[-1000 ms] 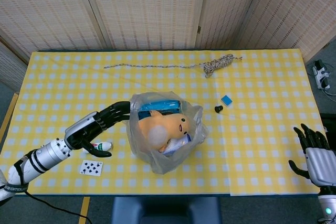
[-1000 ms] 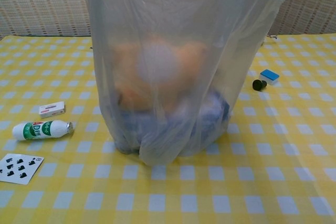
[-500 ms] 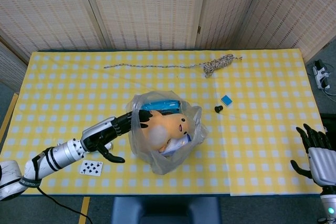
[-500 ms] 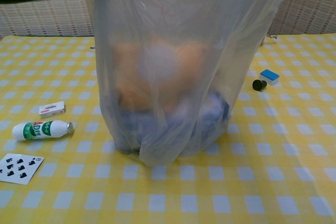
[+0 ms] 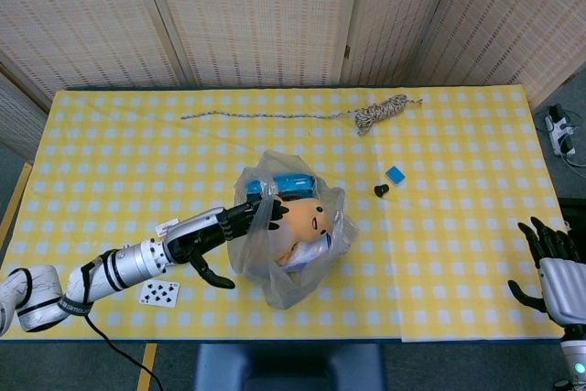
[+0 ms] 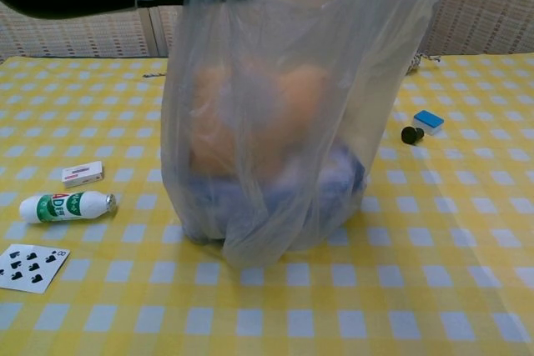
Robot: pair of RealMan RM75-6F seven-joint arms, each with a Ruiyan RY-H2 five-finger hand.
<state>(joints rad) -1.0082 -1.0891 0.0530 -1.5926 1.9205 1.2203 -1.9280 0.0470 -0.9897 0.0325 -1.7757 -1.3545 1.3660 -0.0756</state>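
left hand: has slid in toward the bag over the last second and now pinches its rim
bag: mid-table, standing; near edge looks pulled in and gathered compared to a moment ago
inside: orange plush, blue thing
right hand: parked at the table's corner, fingers spread, holding nothing
read: looks like the bag is about to be lifted or held open

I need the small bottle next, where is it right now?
In the chest view the bottle lies on its side at the left, between the small box and the playing card, left of the plastic bag.
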